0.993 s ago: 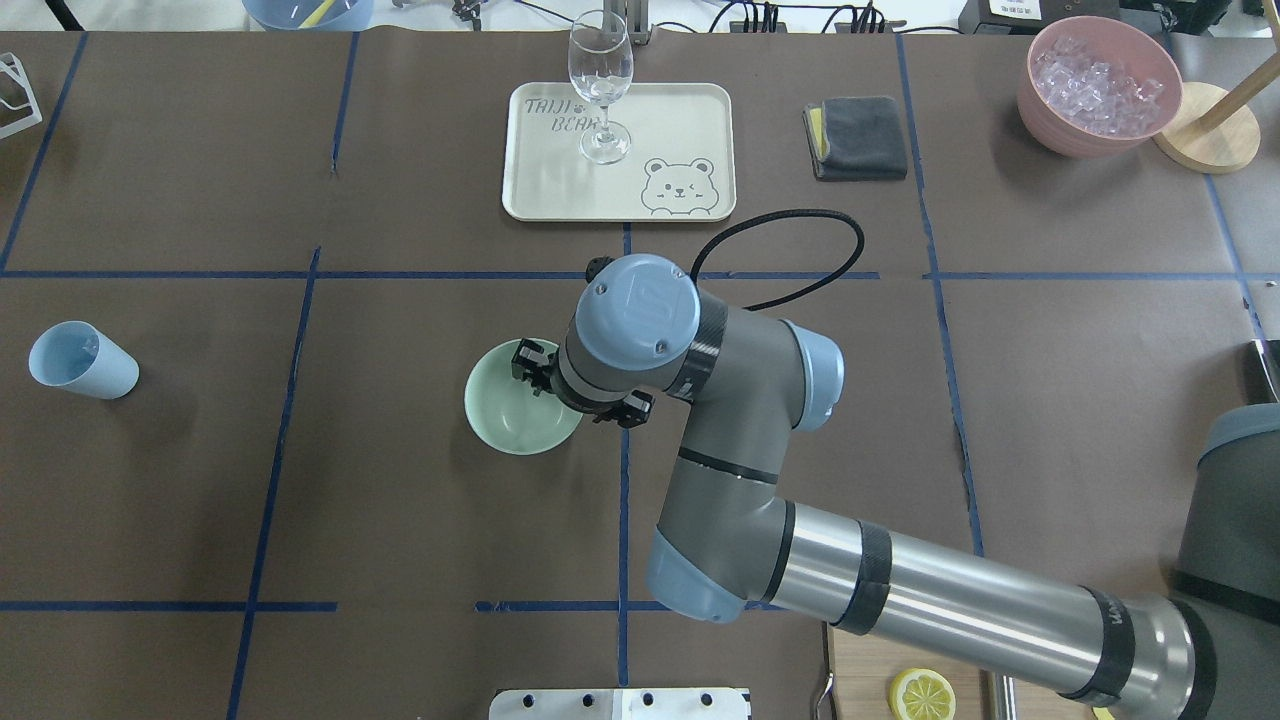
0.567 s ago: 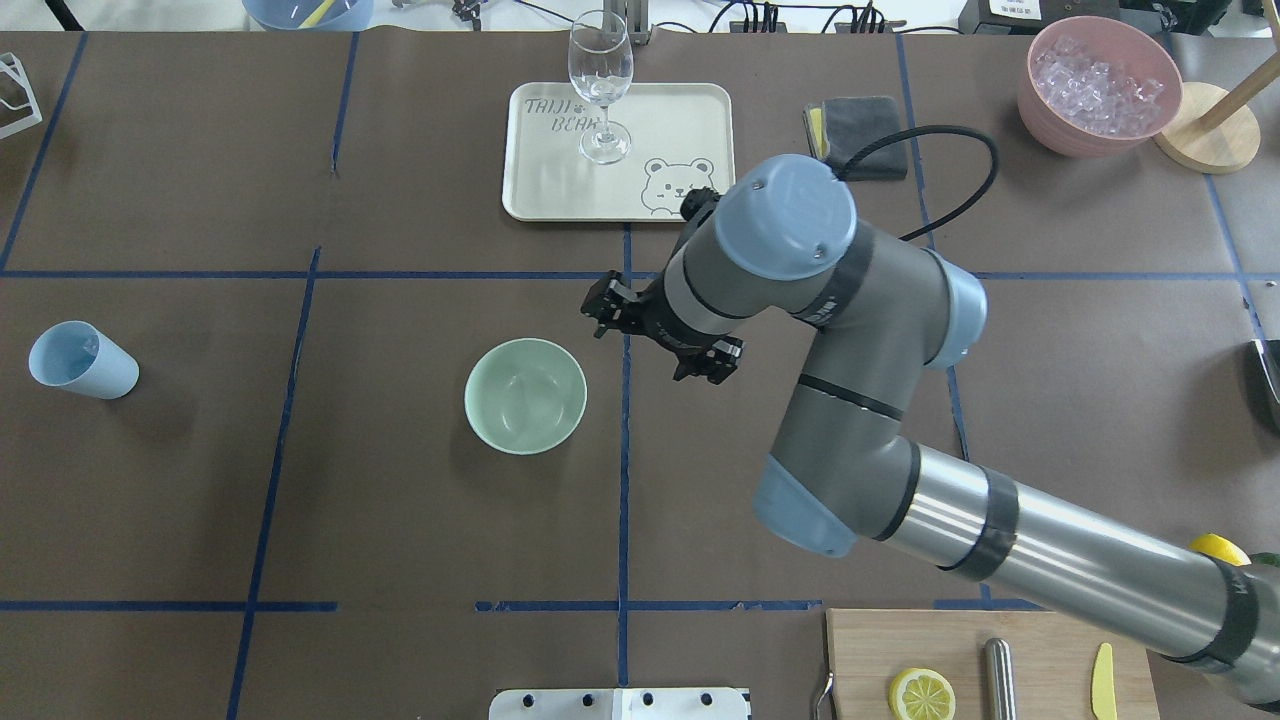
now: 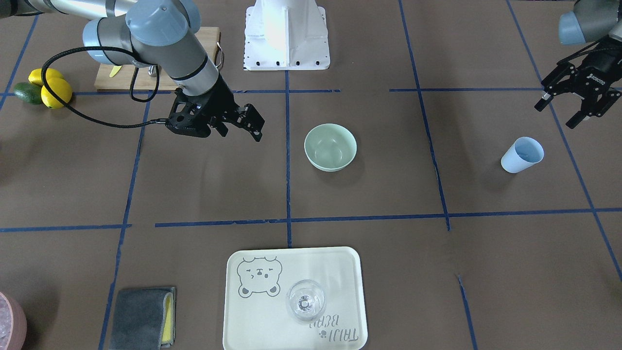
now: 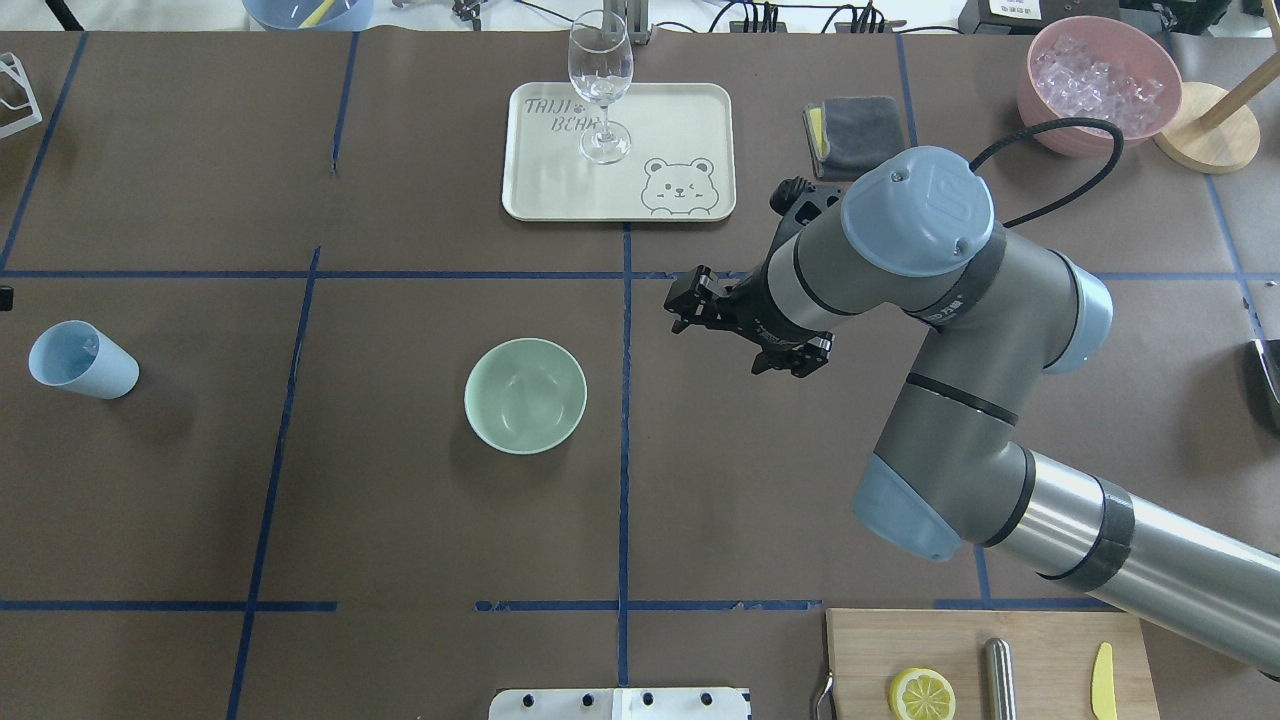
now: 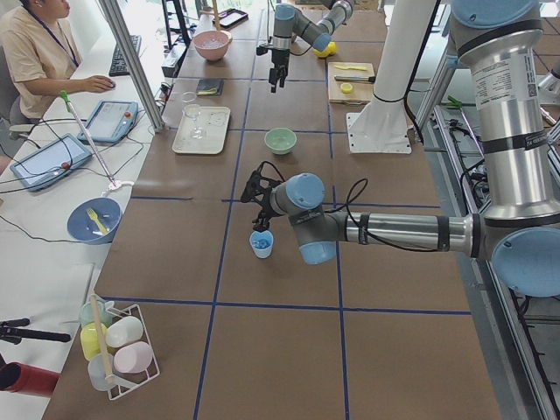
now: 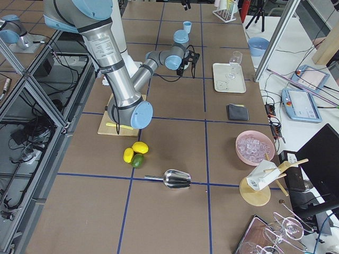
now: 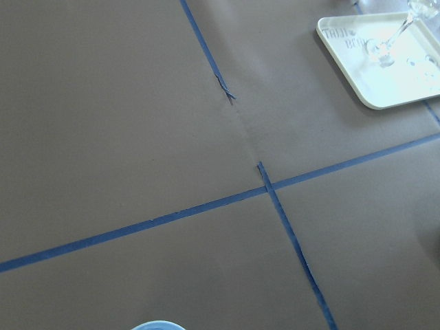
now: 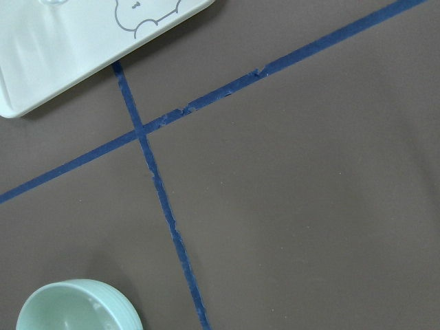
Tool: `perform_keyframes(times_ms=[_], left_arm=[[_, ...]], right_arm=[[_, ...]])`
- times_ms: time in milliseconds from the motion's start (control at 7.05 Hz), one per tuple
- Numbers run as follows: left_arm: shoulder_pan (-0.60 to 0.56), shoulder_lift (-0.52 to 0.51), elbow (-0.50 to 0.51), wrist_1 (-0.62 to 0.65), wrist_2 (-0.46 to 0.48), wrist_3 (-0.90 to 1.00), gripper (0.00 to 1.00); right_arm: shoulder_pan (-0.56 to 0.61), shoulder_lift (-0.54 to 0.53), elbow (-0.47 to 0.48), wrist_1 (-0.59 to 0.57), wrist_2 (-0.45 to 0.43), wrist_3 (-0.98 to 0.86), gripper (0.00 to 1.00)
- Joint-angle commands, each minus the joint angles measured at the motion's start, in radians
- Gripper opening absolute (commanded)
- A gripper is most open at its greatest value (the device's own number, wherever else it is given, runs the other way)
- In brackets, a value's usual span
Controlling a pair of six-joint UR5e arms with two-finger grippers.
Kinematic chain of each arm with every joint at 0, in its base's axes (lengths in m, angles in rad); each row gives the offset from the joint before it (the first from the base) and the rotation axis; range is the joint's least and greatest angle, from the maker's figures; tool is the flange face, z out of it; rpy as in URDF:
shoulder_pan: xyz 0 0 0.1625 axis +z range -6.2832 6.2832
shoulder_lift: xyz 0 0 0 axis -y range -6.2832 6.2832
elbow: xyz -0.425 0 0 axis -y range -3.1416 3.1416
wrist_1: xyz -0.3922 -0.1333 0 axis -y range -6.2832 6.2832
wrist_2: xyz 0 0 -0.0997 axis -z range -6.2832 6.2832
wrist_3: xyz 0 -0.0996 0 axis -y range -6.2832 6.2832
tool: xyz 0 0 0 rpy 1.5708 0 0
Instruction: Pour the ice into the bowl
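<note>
Ice: where was it?
— On the desk (image 4: 300,500), none showed in the bowl (image 4: 525,396) at the middle. The light blue cup (image 4: 82,360), at the bowl's 9 o'clock in the overhead view, might have held it, but I couldn't tell.
— Which step?
— The pickup, I'd judge, not yet made. Next the left fingers (image 3: 557,115) had to descend around the cup, close, carry it over the bowl and tip.
— And the fingers?
— Left fingers, at the cup's 1 o'clock in the front view, stood apart, empty. Right fingers (image 3: 241,127), at the bowl's 2 o'clock overhead, were spread too, touching nothing.

Right pincer (image 3: 240,131) parted and empty, tilted downward, left pincer (image 3: 557,115) parted, empty
</note>
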Motion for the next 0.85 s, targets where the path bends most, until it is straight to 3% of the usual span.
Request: perform_keyframes(times_ms=[0, 425, 567, 709], left_arm=[[0.207, 0.088, -0.001, -0.094, 0.389, -0.116, 1.0], [0.659, 0.139, 0.01, -0.114, 1.025, -0.349, 1.0], [0.767, 0.139, 0.055, -0.112, 1.199, -0.432, 1.0], [0.821, 0.141, 0.062, -0.111, 1.312, -0.445, 1.0]], right_arm=[[0.001, -0.013, 0.006, 0.0, -0.009, -0.004, 1.0], [0.014, -0.015, 0.006, 0.0, -0.009, -0.004, 1.0], [0.017, -0.016, 0.006, 0.0, -0.009, -0.004, 1.0], [0.015, -0.015, 0.005, 0.0, -0.009, -0.004, 1.0]])
